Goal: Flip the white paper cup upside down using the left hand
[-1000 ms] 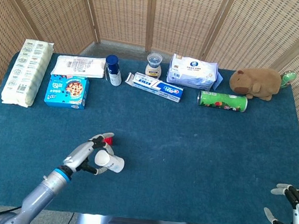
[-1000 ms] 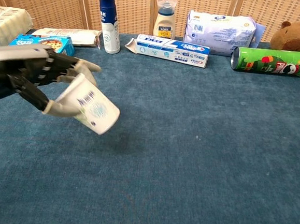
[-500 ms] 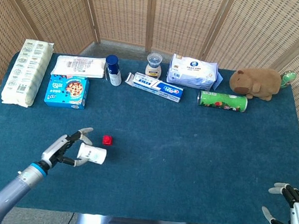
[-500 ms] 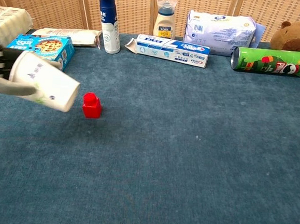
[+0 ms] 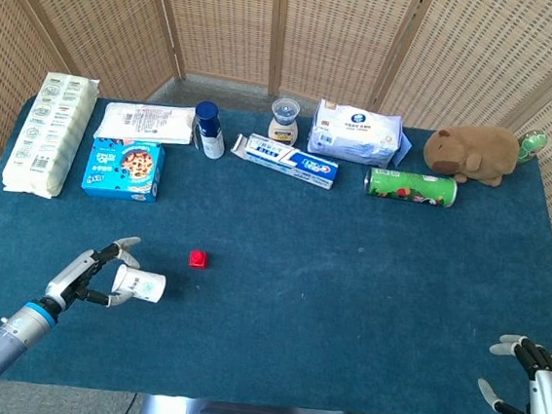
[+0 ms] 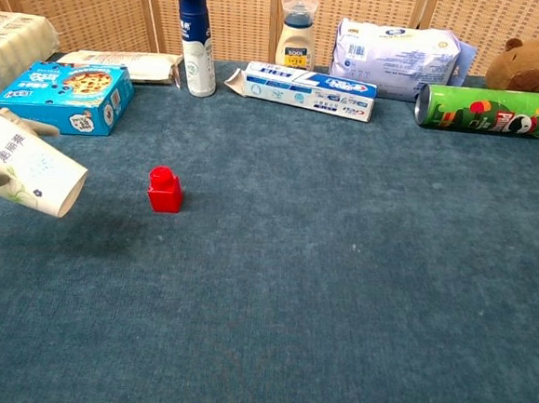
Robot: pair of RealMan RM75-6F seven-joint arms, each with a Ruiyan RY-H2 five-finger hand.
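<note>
Left hand (image 5: 93,277) grips white paper cup (image 5: 140,285) on its side above blue table (image 5: 346,292), left of red block (image 5: 198,258). Right hand (image 5: 533,379) idle at table's right corner, fingers spread, holding nothing.

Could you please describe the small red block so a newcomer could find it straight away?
On the blue table, look at the open front-left area, below the cookie box. The red block sits there alone, right of the white paper cup; it is the only red item.

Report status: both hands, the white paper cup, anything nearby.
Left hand holds white paper cup on its side, above the blue table. Right hand open, holding nothing. Small red block sits just right of cup.
</note>
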